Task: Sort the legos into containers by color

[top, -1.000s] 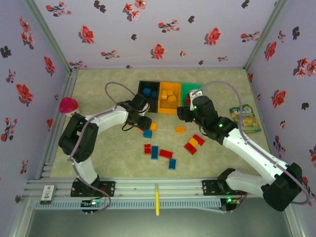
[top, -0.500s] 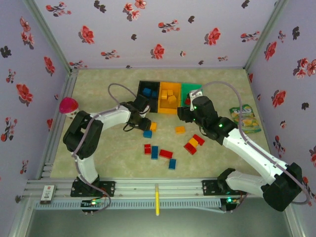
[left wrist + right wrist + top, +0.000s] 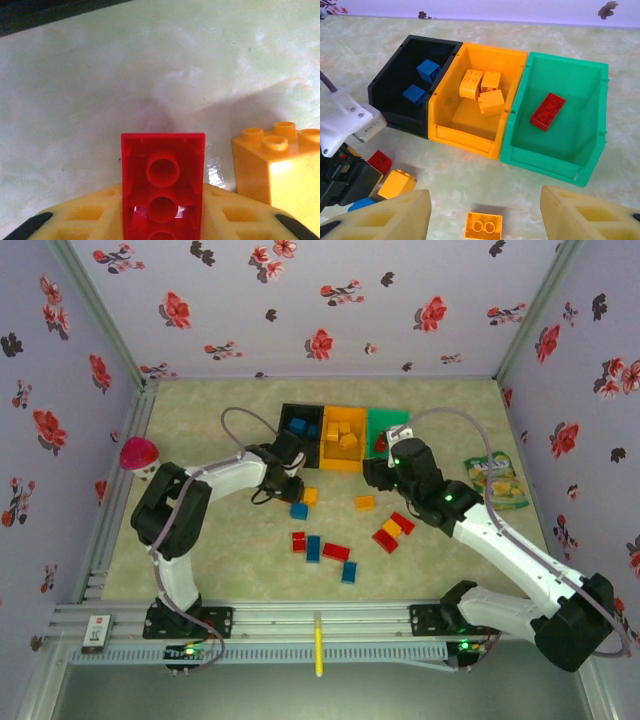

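Observation:
My left gripper (image 3: 162, 202) is shut on a red lego (image 3: 163, 165), held low over the table beside an orange lego (image 3: 280, 160). From above, the left gripper (image 3: 289, 483) sits just in front of the black container (image 3: 297, 411). My right gripper (image 3: 485, 192) stands open above an orange lego (image 3: 483, 227), in front of the orange container (image 3: 470, 137) and the green container (image 3: 555, 165). The black container (image 3: 387, 87) has two blue legos in it, the orange one three orange legos, the green one a red lego (image 3: 548, 111). Several loose legos (image 3: 336, 551) lie mid-table.
A pink-topped toy (image 3: 138, 453) stands at the left wall. A green snack packet (image 3: 497, 480) lies at the right. The left arm's wrist (image 3: 345, 130) shows close by at the left of the right wrist view. Flowered walls enclose the table.
The left gripper has closed on the red lego. The right gripper has drifted slightly toward the near right, still open.

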Tool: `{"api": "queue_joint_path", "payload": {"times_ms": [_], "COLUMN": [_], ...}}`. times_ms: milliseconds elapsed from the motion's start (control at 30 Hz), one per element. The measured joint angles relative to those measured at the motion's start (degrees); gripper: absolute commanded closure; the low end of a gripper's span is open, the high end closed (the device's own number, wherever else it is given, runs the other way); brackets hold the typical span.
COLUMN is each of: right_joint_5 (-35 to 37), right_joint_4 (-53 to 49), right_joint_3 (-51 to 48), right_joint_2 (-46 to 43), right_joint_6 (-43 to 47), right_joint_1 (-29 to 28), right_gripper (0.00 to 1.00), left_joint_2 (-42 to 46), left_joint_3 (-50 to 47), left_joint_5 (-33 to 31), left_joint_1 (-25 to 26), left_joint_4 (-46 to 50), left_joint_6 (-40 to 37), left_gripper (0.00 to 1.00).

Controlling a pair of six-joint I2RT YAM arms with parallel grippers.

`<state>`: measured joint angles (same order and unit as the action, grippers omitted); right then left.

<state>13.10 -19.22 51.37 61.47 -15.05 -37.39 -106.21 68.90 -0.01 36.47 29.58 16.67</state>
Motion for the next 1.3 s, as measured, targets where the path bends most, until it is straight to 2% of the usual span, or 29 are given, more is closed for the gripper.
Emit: {"api": "queue_joint_path", "payload": {"times_ms": [333,700,867,1300], "right_joint_5": [0.7,3.4,6.4,11.3], "right_joint_4": [0.0,-0.3,-1.9,-8.2], "right_joint_3": [-0.1,-2.2,-3.7,-7.3], "right_joint_2": [-0.5,-5.0,-7.8,-15.6], "right_joint_6": [0.0,-0.9,-2.6,-6.8], "right_joint_1": [0.0,0.0,0.0,0.0], "right_gripper": [0.4,0.4,0.39,0.4], "left_joint_2": [7.7,7.0,1.5,-22.6], "left_joint_3": [3.5,17.0,26.1,53.9], "left_joint_5": [-1.5,-1.5,-1.4,2.0], "left_joint_1": [0.0,4.8,6.4,10.2], "left_joint_4": [4.3,8.4,8.0,6.1], "left_joint_6": [-0.6,-1.5,-1.6,-0.3], "left_gripper": [0.69,0.69,0.7,0.71]}}
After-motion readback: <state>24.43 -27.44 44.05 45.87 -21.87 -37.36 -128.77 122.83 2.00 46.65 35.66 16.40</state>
